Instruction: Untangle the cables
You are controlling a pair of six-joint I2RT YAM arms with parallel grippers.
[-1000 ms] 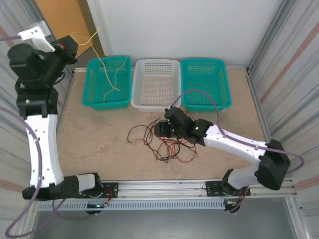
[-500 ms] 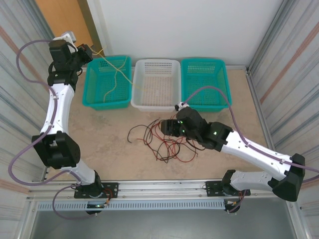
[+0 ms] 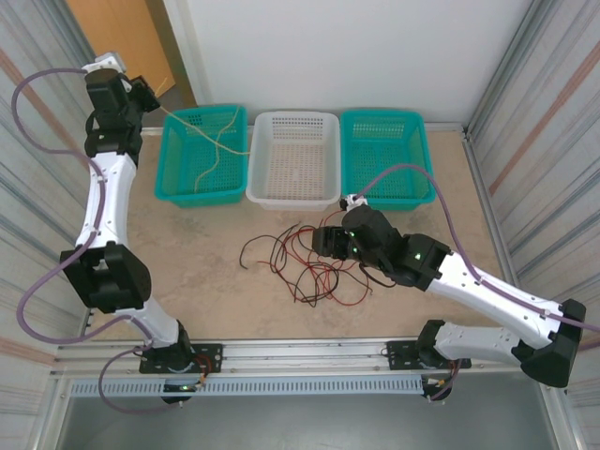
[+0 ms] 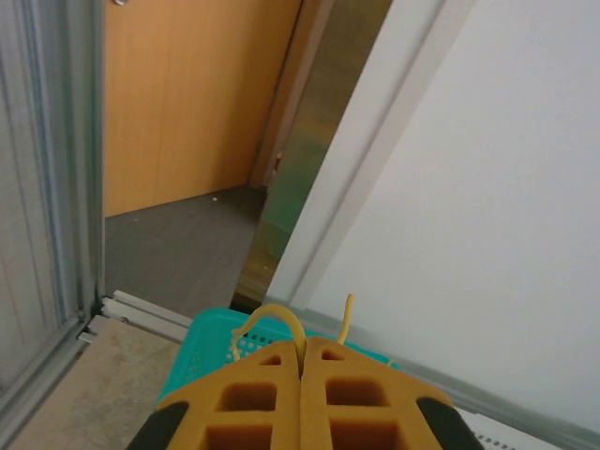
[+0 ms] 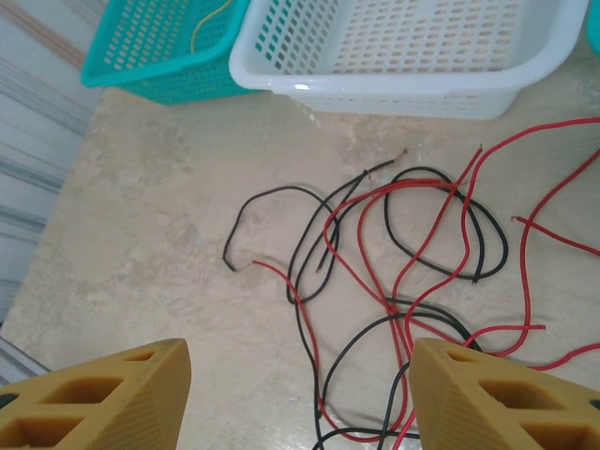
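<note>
**A:** From where is the top view looking?
**B:** It is looking down from above and behind the arm bases, covering the whole desk [image 3: 187, 253].
**A:** And the wrist views?
**B:** The left is facing the far wall past its tool [image 4: 302, 398], sharing the teal basket [image 4: 208, 330] and yellow cable [image 4: 277, 309]. The right is looking closely down at the desk, sharing the red and black cables [image 5: 392, 305] and white basket [image 5: 394, 92].

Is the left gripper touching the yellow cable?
Touching. The left wrist view shows the left gripper shut, with the yellow cable coming out from between its fingertips as a loop and a loose end.
</note>
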